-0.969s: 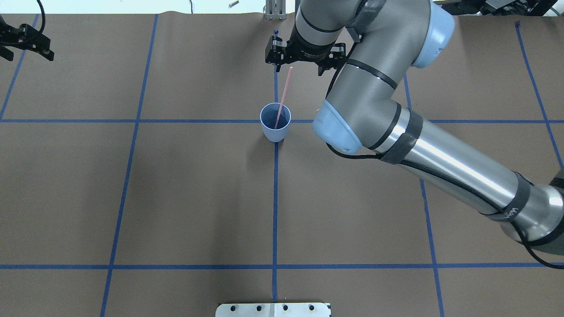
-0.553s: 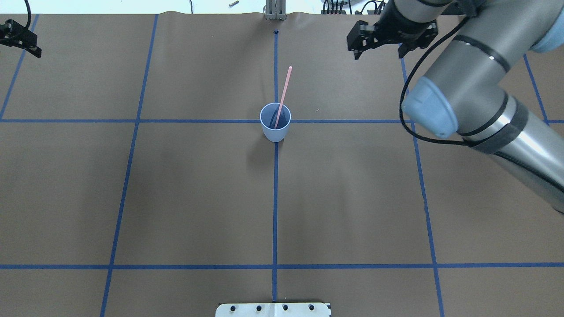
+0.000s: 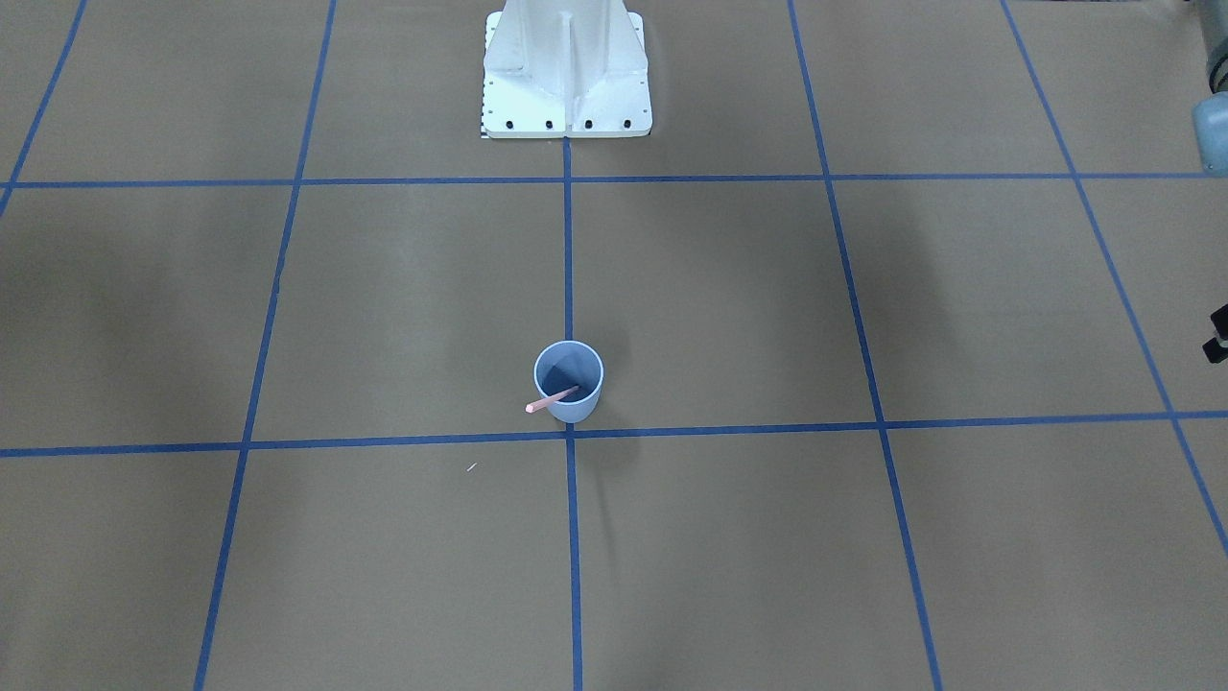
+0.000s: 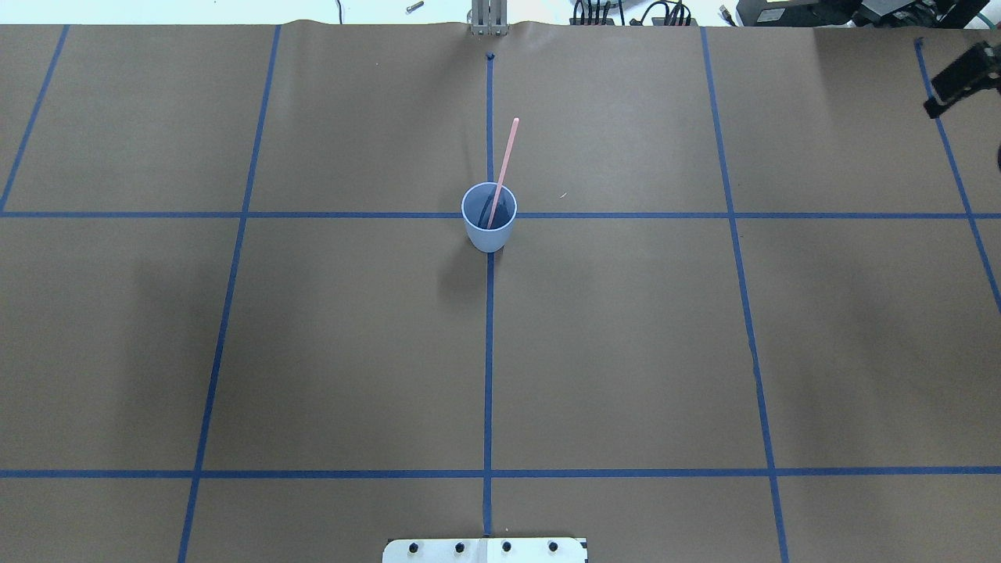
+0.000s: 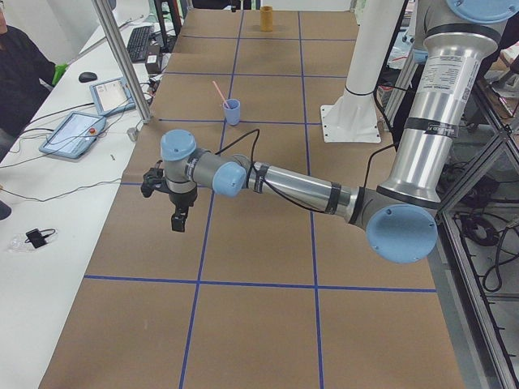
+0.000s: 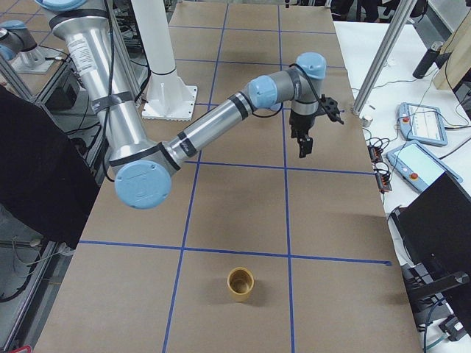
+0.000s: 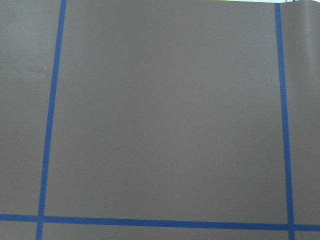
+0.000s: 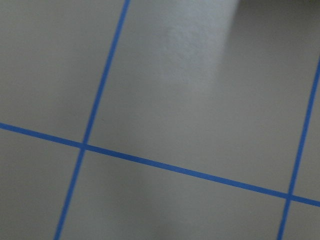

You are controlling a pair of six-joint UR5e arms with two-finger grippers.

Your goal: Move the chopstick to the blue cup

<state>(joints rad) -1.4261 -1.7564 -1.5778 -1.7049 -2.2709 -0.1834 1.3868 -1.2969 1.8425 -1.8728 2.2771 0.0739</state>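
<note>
The blue cup (image 4: 489, 219) stands upright on the centre tape line, also in the front view (image 3: 569, 384) and the left side view (image 5: 232, 111). One pink chopstick (image 4: 504, 160) stands in it, leaning on the rim toward the far side (image 3: 549, 401). My right gripper (image 4: 970, 129) is at the far right edge, far from the cup, cut off by the frame; its fingers stand apart and hold nothing (image 6: 313, 132). My left gripper (image 5: 162, 204) hangs far off to the left, only a sliver in the front view (image 3: 1216, 338); it is open and holds nothing.
A tan cup (image 6: 241, 283) stands at the table's right end, also in the left side view (image 5: 267, 16). The robot's white base (image 3: 566, 67) is at the near edge. Tablets and cables lie on the side bench (image 5: 77, 130). Both wrist views show only brown paper and blue tape.
My right arm has swung away from above the cup to the far right edge. My left gripper has left the overhead view. The chopstick and cup have not moved.
</note>
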